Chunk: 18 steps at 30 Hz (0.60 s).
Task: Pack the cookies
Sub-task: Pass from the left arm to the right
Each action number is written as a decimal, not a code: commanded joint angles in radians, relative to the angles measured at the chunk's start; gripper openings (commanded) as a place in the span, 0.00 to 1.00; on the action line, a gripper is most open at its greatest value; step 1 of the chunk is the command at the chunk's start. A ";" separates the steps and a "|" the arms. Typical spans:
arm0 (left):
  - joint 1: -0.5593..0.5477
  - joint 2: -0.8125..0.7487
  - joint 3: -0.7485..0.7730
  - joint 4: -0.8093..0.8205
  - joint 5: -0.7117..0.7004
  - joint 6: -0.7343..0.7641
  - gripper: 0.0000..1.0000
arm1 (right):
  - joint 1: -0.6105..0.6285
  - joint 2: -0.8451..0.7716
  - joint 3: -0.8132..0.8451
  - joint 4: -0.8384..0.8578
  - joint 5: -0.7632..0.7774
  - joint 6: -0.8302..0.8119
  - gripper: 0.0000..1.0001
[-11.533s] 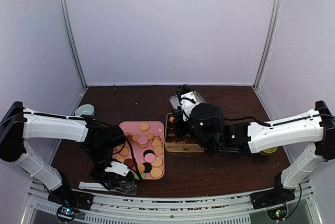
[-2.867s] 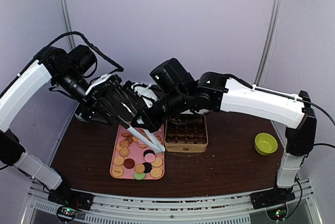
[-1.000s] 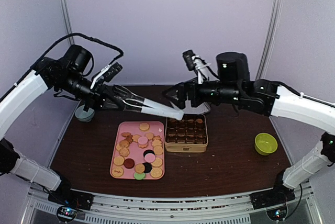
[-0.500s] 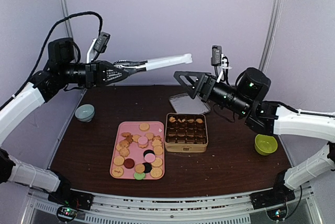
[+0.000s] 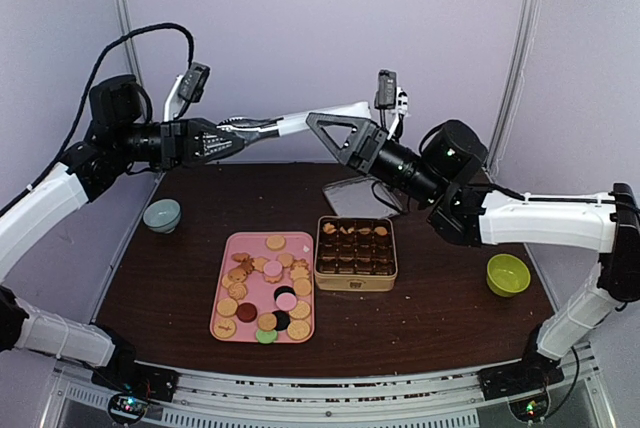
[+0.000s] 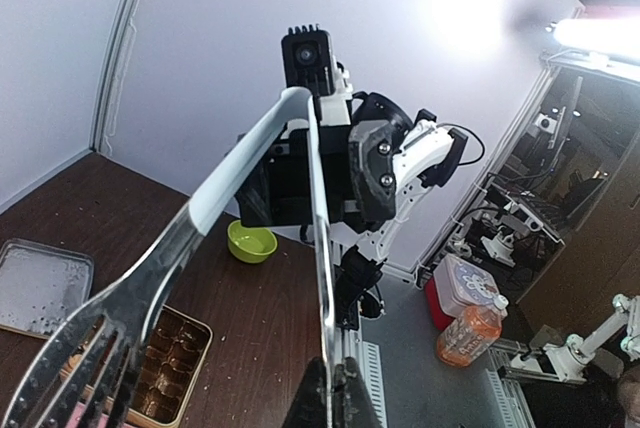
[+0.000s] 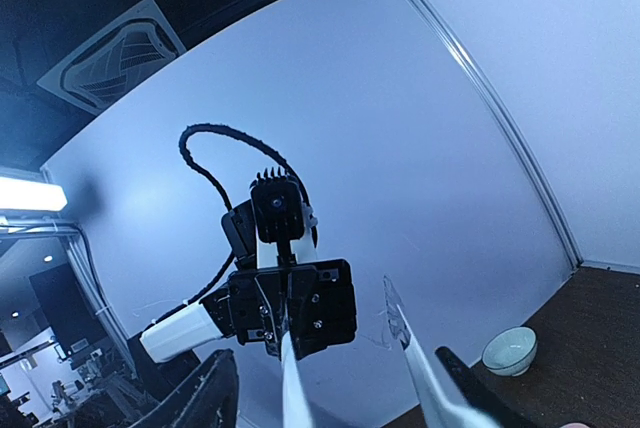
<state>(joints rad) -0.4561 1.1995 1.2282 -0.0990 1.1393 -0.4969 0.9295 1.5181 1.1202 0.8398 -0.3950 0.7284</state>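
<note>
Handover of tongs (image 5: 300, 120), mid-air above table. Left gripper (image 5: 238, 132): clenched on tongs near blade end. Right gripper (image 5: 350, 126): jaws spread either side of white hinge end, not seen pinching. Judged best done by closing squarely across both arms before any release on left side. Cookies (image 5: 268, 288): lay flat, faces up, mostly on pink tray (image 5: 219, 293), a few seemingly in gold tin (image 5: 356, 284); round, so showed no long axis; spread ran near-to-far along tray. Tongs' axis ran left-right, hinge rightward.

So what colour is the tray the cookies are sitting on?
Pink. The tray shows best in the top external view.
</note>
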 commanded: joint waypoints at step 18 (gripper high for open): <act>0.004 -0.017 -0.019 0.141 0.027 -0.112 0.00 | 0.002 0.127 0.140 0.117 -0.082 0.104 0.60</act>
<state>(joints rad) -0.4503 1.1889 1.2152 -0.0273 1.1481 -0.5816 0.9230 1.6241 1.2125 0.9382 -0.4332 0.8200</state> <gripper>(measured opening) 0.008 0.586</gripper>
